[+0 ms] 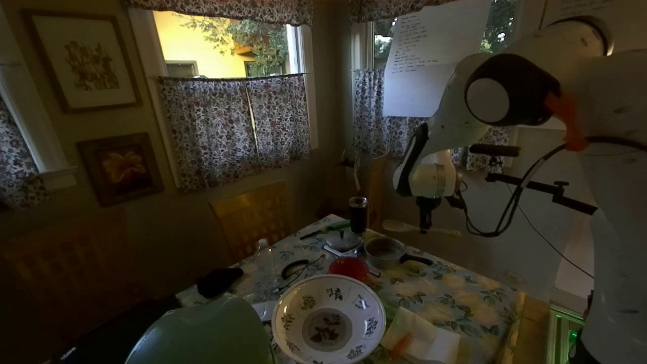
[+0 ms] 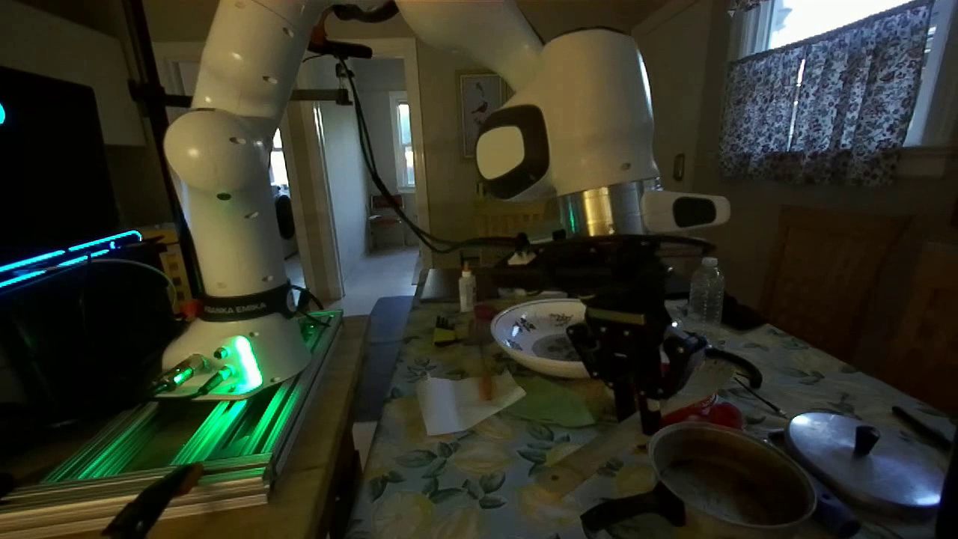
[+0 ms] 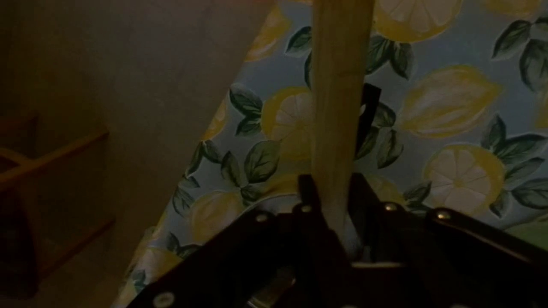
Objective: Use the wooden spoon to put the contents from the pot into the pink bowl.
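My gripper (image 1: 424,230) is shut on the handle of the wooden spoon (image 1: 399,226), which lies roughly level in the air. In the wrist view the spoon's handle (image 3: 340,85) runs up from between the fingers. Higher than the pot (image 1: 380,262) hangs the gripper (image 2: 638,415). Part of the pot's rim (image 3: 274,201) shows below it in the wrist view. Something brownish is inside the pot (image 2: 718,443), too dark to make out. Beside the pot sits the pink bowl (image 1: 349,268), partly covered by pot and gripper where the bowl (image 2: 722,413) appears again.
A large white floral bowl (image 1: 283,308) stands close to the pink one. The pot lid (image 2: 861,457), a clear bottle (image 1: 265,260) and a black tumbler (image 1: 358,215) are also on the table. White paper (image 2: 456,404) lies nearby. The pot's black handle (image 2: 632,509) sticks out sideways.
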`<action>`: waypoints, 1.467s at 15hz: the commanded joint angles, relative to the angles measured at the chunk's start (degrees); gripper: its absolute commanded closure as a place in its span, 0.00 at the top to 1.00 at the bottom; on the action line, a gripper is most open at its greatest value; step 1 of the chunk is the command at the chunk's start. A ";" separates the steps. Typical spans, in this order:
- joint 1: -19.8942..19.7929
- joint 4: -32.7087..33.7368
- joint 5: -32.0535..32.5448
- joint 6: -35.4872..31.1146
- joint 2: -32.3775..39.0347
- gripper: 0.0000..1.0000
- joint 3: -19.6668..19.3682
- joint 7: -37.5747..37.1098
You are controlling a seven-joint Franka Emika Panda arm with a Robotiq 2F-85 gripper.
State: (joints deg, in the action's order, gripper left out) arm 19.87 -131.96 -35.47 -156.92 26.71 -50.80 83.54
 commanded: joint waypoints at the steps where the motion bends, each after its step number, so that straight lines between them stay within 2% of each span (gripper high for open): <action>1: -7.34 -0.43 11.67 -2.93 -3.82 0.23 6.86 -9.17; 6: -6.09 0.51 11.72 -2.94 -1.27 0.23 5.92 -10.86; 7: -6.57 1.74 11.71 -3.19 0.33 0.06 6.06 -11.45; 8: -7.99 3.17 14.52 -2.63 1.24 0.06 7.12 -13.28; 12: -16.60 8.85 33.05 -2.60 3.46 0.06 15.05 -26.70; 14: -19.39 11.60 40.83 -1.89 4.55 0.06 17.59 -32.28; 16: -21.23 13.89 48.08 -1.07 5.83 0.06 19.20 -36.94; 22: -23.59 18.25 65.57 -0.31 10.68 0.06 19.82 -47.22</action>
State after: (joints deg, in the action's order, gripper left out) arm -2.31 -117.10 23.00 -158.77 34.39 -31.70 40.89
